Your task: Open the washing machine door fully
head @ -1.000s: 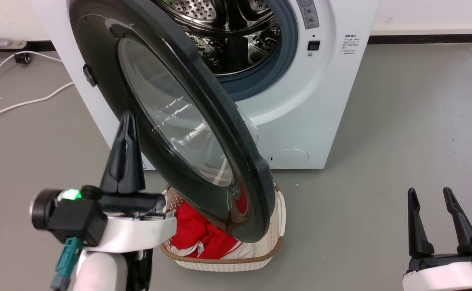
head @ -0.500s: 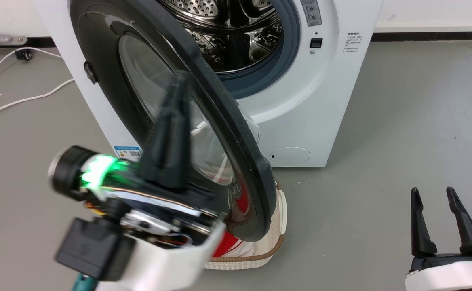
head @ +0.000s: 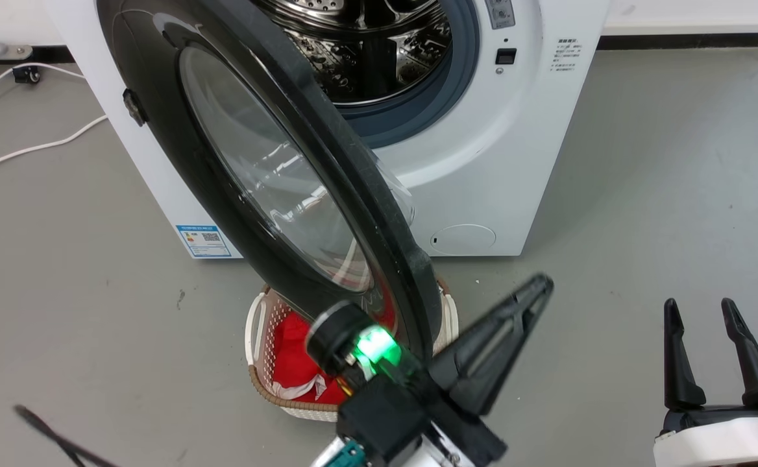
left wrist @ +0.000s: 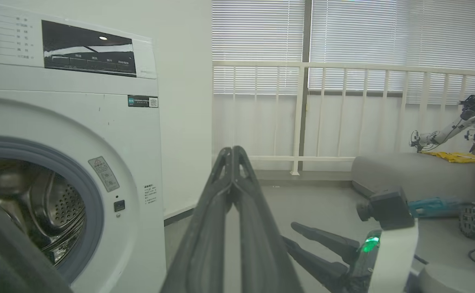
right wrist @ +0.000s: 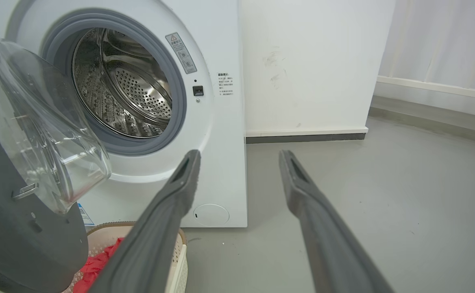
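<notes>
The washing machine stands white at the top of the head view, its steel drum exposed. The washing machine door, a black disc with a clear bowl, stands swung out partway, its rim edge toward me. My left gripper is shut on nothing, low and to the right of the door's lower edge, apart from it, fingers pointing up-right. In the left wrist view that left gripper points past the machine. My right gripper rests open at the lower right. The door's bowl shows beside the open right gripper.
A cream perforated basket with red cloth sits on the floor under the door's lower edge. White cables lie on the floor at the left. Grey floor stretches to the right of the machine, with a white railing beyond.
My left gripper has swung from the door's left side, across its glass face, to below and right of its lower edge. The door's angle looks unchanged. The right gripper stayed put.
</notes>
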Robot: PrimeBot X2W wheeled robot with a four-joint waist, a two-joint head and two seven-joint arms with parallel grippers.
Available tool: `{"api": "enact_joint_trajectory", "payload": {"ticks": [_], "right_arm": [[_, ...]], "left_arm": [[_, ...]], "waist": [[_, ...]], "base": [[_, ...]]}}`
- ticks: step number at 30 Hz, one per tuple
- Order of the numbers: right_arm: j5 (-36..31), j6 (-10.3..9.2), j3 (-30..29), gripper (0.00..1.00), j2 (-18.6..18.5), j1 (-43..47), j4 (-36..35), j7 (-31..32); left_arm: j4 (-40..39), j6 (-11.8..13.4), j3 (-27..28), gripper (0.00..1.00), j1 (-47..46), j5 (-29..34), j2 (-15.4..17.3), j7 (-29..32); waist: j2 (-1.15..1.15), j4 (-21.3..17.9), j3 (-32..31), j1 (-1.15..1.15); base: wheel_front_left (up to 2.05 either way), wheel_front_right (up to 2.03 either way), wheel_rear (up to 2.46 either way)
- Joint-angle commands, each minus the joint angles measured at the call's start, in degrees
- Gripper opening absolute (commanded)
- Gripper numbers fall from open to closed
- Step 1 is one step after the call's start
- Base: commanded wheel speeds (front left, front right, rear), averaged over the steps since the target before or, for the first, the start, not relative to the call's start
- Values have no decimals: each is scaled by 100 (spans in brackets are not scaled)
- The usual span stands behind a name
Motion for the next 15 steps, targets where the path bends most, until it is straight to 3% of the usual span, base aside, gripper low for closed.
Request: {"api": "enact_joint_trajectory", "payload": {"ticks": [1,8,15], "right_arm": [[12,-4,-6,100,18,-82,-19,-17],[60,-4,44,100,18,-151,30,-25],[99,-4,96,100,18,-253,126,-49]], "left_arm": [[86,-27,-72,0,146,-50,44,60],[477,96,-173,0,572,-138,192,193],[1031,159,-107,0,409,-165,202,170]], "waist": [[0,4,30,0],[0,6,174,0],[0,-37,264,0]], "base": [[0,0,0],[0,0,0],[0,0,0]]}}
